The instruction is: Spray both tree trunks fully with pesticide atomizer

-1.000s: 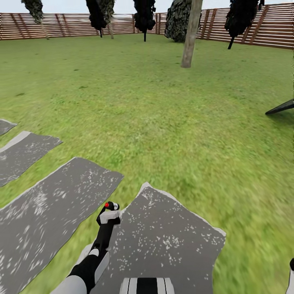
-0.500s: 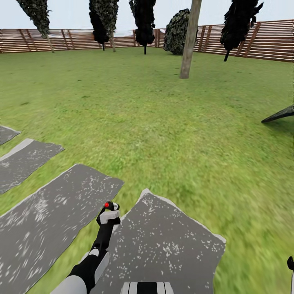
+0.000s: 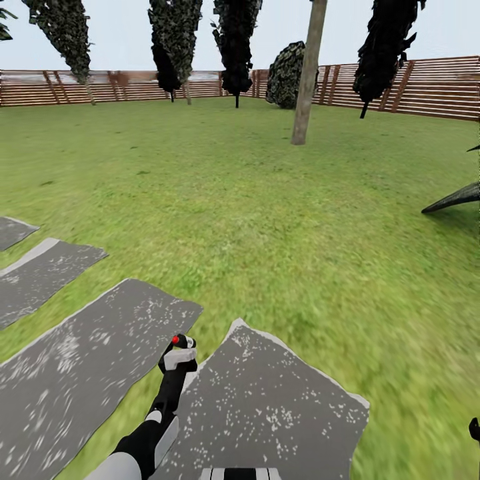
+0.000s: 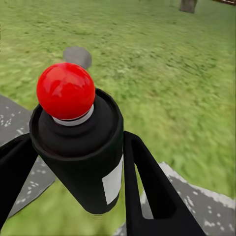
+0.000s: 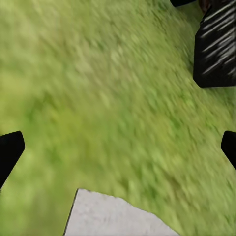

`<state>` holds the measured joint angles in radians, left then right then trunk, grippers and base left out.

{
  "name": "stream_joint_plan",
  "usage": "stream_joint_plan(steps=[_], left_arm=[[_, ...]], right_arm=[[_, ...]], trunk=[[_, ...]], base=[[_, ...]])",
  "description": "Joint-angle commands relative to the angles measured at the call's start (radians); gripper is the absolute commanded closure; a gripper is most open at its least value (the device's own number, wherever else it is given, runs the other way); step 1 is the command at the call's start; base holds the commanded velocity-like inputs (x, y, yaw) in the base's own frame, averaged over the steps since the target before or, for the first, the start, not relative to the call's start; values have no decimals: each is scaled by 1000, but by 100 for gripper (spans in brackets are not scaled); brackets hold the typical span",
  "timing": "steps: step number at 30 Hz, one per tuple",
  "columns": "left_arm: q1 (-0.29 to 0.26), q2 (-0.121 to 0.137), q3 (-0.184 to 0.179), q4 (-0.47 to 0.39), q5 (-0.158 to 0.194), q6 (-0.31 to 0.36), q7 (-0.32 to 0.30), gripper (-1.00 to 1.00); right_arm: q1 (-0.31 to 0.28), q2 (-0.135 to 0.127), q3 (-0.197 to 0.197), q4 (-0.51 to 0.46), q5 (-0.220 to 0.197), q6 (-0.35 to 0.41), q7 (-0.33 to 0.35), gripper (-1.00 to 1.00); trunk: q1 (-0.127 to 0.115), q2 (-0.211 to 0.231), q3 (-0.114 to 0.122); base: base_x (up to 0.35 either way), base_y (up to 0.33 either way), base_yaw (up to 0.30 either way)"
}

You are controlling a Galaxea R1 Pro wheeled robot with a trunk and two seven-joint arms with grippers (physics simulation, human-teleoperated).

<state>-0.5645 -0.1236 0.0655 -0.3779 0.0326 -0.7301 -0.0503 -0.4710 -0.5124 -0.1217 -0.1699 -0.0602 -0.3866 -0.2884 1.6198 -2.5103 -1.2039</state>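
The left end effector is pinching the pesticide atomizer btwn its two dark fingers, one on each side of the black body, w/ the red top sticking up past the fingertips. In the head view the left end effector is holding the atomizer out in front, over the gap btwn two grey paving slabs, low above the floor. The head view is also showing a tree trunk well apart, partway across the grass, well in front of the wooden fence and dark cone-shaped trees. The left wrist view is giving the close-up: white label on the bottle's side. The right end effector is spread wide in the right wrist view, w/ nothing btwn its fingertips, hanging over blurred grass and a slab corner.
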Motion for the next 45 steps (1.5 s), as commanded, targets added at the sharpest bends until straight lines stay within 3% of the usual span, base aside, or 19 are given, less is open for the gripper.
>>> stream_joint_plan(steps=[1, 27, 32, 38, 41, 42, 43, 45], left_arm=[[0, 0, 0, 1, -1, 0, 5, 100], [0, 1, -1, 68, 1, 1, 4, 100], [0, 1, -5, 67, 1, 58, 4, 100], [0, 1, -6, 65, 0, 86, 6, 100], [0, 1, -6, 65, 0, 90, 6, 100], [0, 1, -5, 66, 0, 91, 6, 100], [0, 1, -2, 66, 0, 92, 6, 100], [0, 2, -1, 66, 0, 92, 6, 100]], right_arm=[[0, -1, 0, 0, 0, -1, 0, -100], [0, 2, 3, 0, -2, -2, 1, -100], [0, 2, 3, 1, -1, -3, 2, -100], [0, 11, 4, 0, -2, -2, 5, -100], [0, 34, 5, 1, -3, 0, 7, -100], [0, 64, 5, 1, -4, 2, 22, -100], [0, 73, 1, 1, -5, 5, 187, -100], [0, 74, 0, 1, -5, 6, 238, -100]], trunk=[[0, 0, 4], [-12, 6, 105], [-14, 8, 124], [-17, 9, 147], [-18, 10, 159], [-19, 10, 163], [-19, 10, 166], [-24, 17, 173]], base=[[0, 0, 0], [0, 0, 0], [0, 0, 0], [0, 0, 0], [0, 0, 0], [0, 0, 0], [0, 0, 0], [0, 0, 0]])
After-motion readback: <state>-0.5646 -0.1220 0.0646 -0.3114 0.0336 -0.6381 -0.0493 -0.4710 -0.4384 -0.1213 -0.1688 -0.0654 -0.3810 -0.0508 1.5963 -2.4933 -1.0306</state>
